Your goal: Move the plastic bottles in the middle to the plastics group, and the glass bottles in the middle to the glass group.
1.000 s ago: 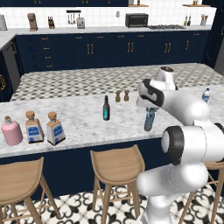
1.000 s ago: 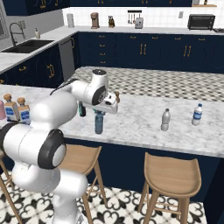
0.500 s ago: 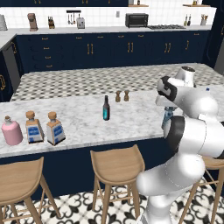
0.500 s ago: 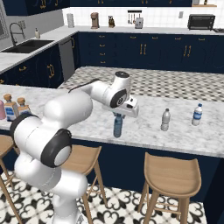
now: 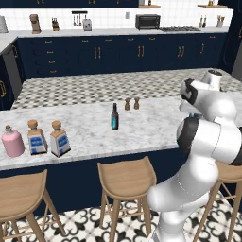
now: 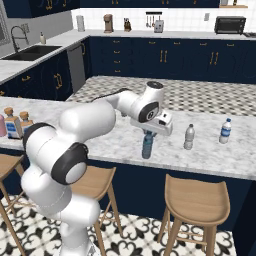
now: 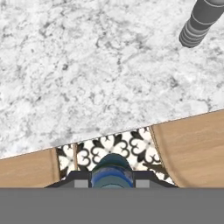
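Jaws are gripping the teal bottle (image 6: 146, 145) by its cap, hanging it over the bench (image 6: 210, 155) front edge. We are judging: carry inward, set upright beside the grey ribbed bottle (image 6: 189, 137), clear of the blue-capped bottle (image 6: 226, 131).

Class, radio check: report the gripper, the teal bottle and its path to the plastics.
Gripper shut on teal bottle, carried over counter edge. Grey bottle and white bottle ahead. Path open.

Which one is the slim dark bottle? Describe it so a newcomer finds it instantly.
On the long marble island counter, look near the middle, just in front of two small brown shakers. The slim dark bottle stands upright alone, long-necked with a teal label, taller than the shakers.
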Robot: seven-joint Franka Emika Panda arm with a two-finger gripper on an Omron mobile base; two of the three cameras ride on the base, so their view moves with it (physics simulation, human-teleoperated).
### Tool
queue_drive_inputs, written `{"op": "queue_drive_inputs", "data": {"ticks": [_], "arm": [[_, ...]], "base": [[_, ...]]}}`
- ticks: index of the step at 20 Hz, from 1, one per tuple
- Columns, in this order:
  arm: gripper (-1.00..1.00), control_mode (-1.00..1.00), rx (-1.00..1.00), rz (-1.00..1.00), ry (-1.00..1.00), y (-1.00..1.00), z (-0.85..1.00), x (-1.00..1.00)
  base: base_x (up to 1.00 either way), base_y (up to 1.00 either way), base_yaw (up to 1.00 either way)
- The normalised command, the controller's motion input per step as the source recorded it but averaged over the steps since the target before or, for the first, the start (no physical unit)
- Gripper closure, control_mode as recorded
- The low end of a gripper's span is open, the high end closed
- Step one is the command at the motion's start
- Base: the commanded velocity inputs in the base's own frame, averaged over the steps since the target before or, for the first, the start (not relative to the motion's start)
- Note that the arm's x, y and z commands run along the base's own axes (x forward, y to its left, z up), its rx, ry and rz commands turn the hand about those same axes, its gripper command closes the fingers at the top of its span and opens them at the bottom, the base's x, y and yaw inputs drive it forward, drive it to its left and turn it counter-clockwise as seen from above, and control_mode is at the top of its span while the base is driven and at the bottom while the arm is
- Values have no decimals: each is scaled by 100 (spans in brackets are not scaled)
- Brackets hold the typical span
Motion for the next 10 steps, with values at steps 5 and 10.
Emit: {"op": "queue_drive_inputs", "data": {"ticks": [5, 10], "arm": [[100, -100, 0, -4, 0, -41, -7, -4], [100, -100, 0, -3, 0, -39, -7, 0]], "base": [[0, 0, 0], [0, 0, 0]]}}
